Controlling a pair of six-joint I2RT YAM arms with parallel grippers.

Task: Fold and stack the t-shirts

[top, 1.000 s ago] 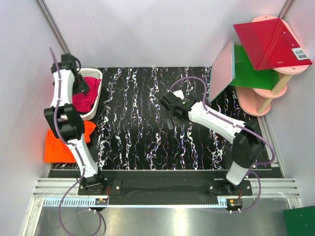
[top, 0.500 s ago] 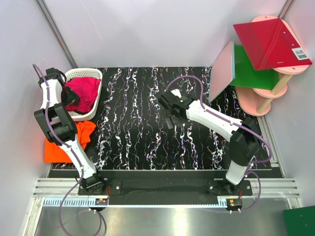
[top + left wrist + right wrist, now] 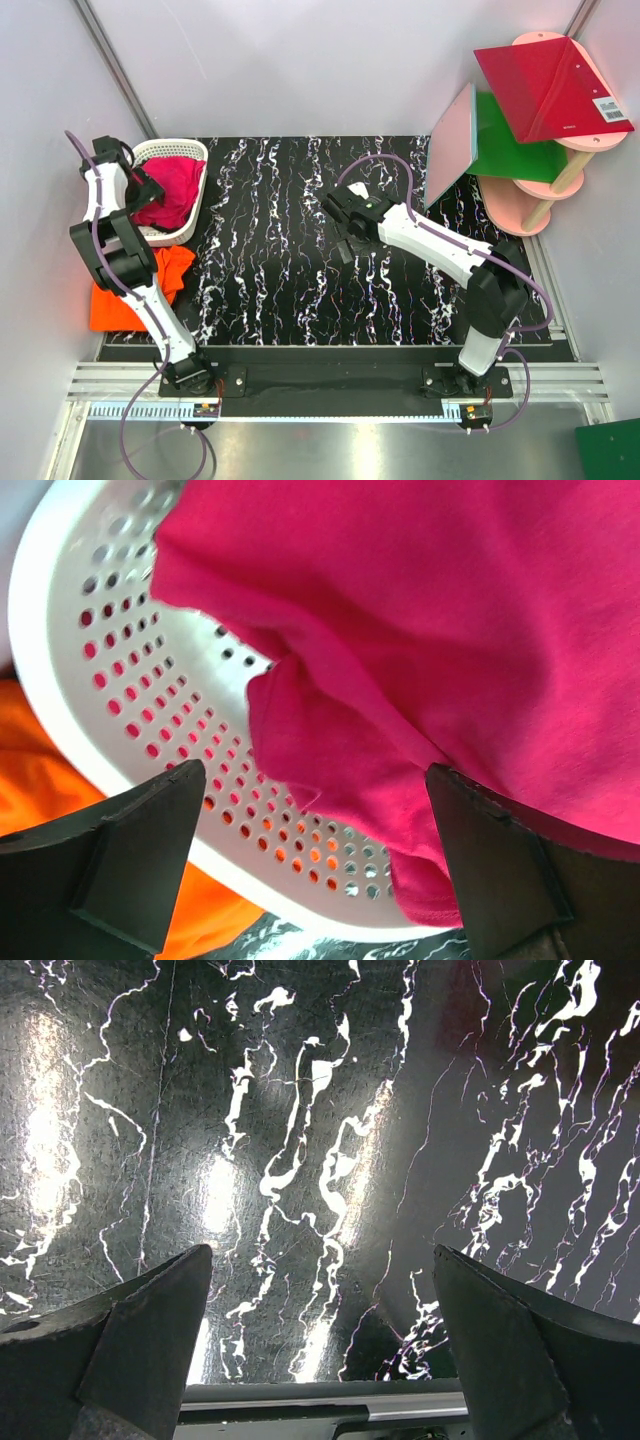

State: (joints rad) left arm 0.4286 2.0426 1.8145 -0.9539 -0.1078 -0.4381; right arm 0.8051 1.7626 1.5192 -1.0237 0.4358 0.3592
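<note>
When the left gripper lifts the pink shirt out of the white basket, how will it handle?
Probably floppy: the pink shirt lies crumpled in soft folds, so it should sag from any pinch point. Likely light, though cloth resting on the perforated basket wall might tug the basket along.

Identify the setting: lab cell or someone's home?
Probably a lab robot test cell: plain white enclosure walls, an aluminium mounting rail at the near edge, and a black marbled mat as a staged worktop.
</note>
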